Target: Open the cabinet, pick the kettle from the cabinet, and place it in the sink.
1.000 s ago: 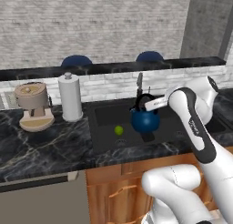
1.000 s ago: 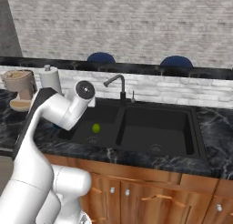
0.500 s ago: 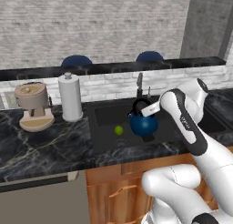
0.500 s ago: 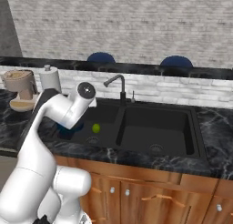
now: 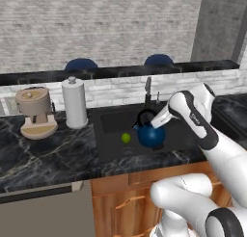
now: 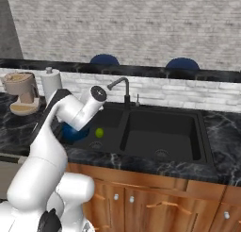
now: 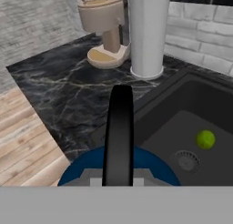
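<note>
The dark-blue kettle [image 5: 151,136] with its black arched handle [image 7: 119,127] hangs in the air above the front of the left basin of the sink [image 5: 110,120], near a small green lime [image 5: 126,138]. My gripper [image 5: 150,122] reaches down from the right and is shut on the handle's right side. From the right base view, part of the kettle's blue body [image 6: 70,132] peeks out behind my forearm at the left end of the sink [image 6: 162,127]. Through the hand camera the handle runs up the middle over the blue body [image 7: 79,171], with the basin floor [image 7: 200,118] beyond. The cabinet is out of view.
A dark faucet [image 5: 148,89] stands at the sink's back edge. On the black marble counter left of the sink are a white paper towel roll [image 5: 75,102] and a beige coffee machine [image 5: 34,111]. The lime [image 7: 205,139] lies near the drain [image 7: 186,160].
My arm has come down and slightly left, bringing the kettle toward the left basin, still above the sink. The lime has stayed put.
</note>
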